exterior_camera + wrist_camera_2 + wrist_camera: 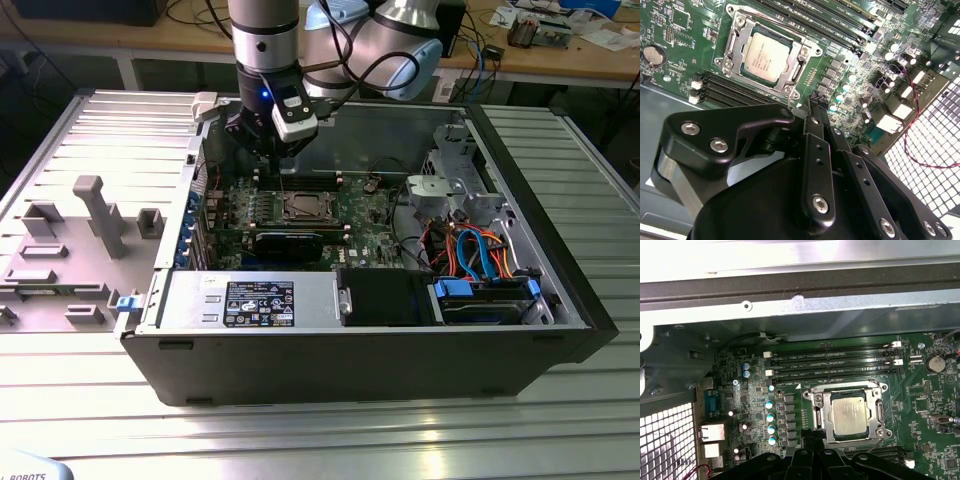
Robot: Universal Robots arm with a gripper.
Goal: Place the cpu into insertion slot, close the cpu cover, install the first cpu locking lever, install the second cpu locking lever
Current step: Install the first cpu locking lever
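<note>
An open computer case [350,370] sits on a ribbed metal tabletop [300,430]. The robot arm reaches down into it from above. The gripper [277,158] hangs over the green board, near the back wall of the case. It is not touching the board.

In both wrist views the two thin black fingers [813,106] [807,439] look pressed close together. Nothing is held between them.

The cpu [766,56] [854,415] is already in the insertion slot [775,26] [846,388]. It lies flat, with its dull grey top facing up. In the exterior view the cpu [303,207] is a small square in the middle of the board. It is just in front of the gripper and a bit toward the exterior view's right.

The cpu cover [735,47] [821,410] looks like it lies down flat around the cpu. The chip shows through its big square window. Whether the locking levers are hooked in place cannot be told.

The long black memory slots [832,362] run side by side right next to the insertion slot. A round silver battery [936,362] sits on the board a little way off. A thin red wire [920,130] curls over the white grid of holes in the case wall.

In the exterior view, blue cables [480,250] bunch up inside the case on the exterior view's right. Grey blocks [95,210] stand on the tabletop on the exterior view's left, outside the case.
</note>
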